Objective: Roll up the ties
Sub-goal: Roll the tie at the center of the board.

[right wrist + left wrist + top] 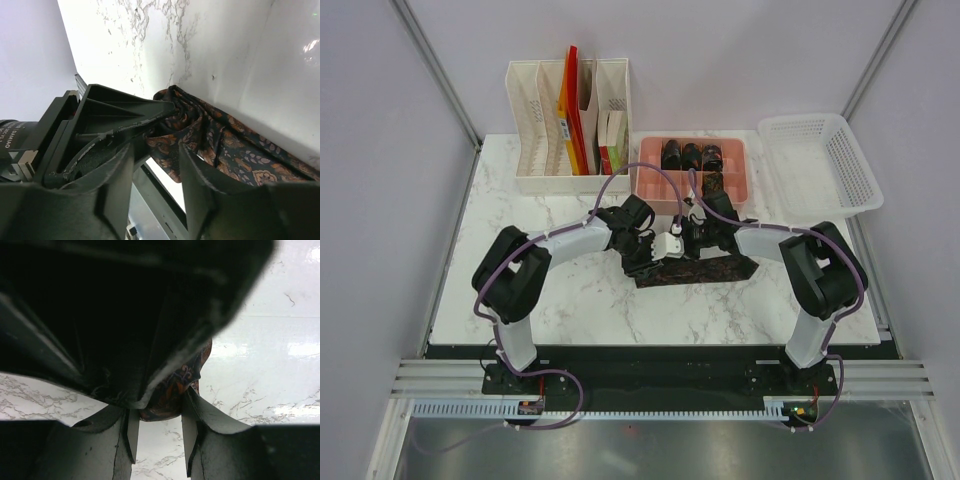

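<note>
At the near edge: bases of both arms, bolted side by side, reaching inward over a white marble table.

Mid-table, item 1: tie, dark cloth with a reddish-orange pattern. It lies flat, long axis left to right. Its left end is gathered into a bunch, and the free strip runs off to the right.

Item 2: left gripper. Comes in from the left onto the bunched end. In its wrist view the fingers are drawn in on the patterned fold, pinching the tie at their tips.

Item 3: right gripper. Comes in from the right and meets the same bunch, close against the left gripper. Jaws are spread, with folded cloth in the gap and a sliver of bright background between one finger and the fabric. It is not clamped.

Governing relation, as a judgement: the unrolled length lies rightward of both tools, on the right arm's side, so rolling must advance along that axis.

Far, centre: pink tray holding rolled ties.

Far, left: white file organizer.

Far, right: white basket.
</note>
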Tool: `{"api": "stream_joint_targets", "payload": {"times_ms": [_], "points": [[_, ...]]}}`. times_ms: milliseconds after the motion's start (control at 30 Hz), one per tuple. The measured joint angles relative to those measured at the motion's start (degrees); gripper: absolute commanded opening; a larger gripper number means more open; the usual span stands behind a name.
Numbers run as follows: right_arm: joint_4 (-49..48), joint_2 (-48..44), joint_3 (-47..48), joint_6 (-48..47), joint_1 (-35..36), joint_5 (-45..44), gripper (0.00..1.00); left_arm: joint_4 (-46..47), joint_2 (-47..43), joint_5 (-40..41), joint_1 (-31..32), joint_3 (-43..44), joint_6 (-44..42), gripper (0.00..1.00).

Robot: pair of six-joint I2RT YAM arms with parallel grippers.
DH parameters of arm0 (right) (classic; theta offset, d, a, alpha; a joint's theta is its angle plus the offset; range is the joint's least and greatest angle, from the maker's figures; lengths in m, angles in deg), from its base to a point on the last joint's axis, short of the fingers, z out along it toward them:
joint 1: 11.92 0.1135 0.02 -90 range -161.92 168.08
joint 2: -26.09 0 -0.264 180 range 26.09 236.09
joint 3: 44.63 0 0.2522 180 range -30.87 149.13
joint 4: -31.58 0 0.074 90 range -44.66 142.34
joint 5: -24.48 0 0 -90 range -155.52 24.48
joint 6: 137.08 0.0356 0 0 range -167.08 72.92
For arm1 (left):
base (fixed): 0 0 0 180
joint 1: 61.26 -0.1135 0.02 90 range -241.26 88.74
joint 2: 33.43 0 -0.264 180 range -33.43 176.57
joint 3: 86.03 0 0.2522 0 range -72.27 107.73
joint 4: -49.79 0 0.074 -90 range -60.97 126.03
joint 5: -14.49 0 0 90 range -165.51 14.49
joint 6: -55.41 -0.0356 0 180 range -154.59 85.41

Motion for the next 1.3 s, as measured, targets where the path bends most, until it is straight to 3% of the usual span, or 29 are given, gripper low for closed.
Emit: {"api": "stream_joint_targets", "payload": {"times_ms": [167,467,567,600,700,967,1300], "points": [[-0.8,-0.9,-1.6,0.3,0.0,0.0,0.51,-0.2,0.1,0.0,0.0,0.2,0.0,0.31],[-2.3,-0.5,-2.8,0.3,1.5,-0.8,0.39,-0.7,0.3,-0.1,0.0,0.6,0.0,0.33],[-3.2,0.5,-2.8,0.3,2.0,-1.1,0.26,-0.7,0.3,-0.1,0.0,0.6,0.0,0.35],[-3.5,0.9,-2.8,0.4,2.0,-1.1,0.16,-0.7,0.3,-0.1,0.0,0.6,0.0,0.36],[-3.7,1.7,-2.8,1.0,2.0,-0.9,0.00,-0.7,0.3,-0.1,0.0,0.7,0.0,0.41],[-1.7,1.9,-2.8,-1.5,0.3,-1.2,0.00,-0.9,0.0,-1.8,-0.5,0.6,0.0,0.62],[0.8,4.3,-2.6,-4.9,-1.3,-2.3,0.00,-2.4,-4.3,-5.2,-2.2,0.6,1.9,0.77]]}}
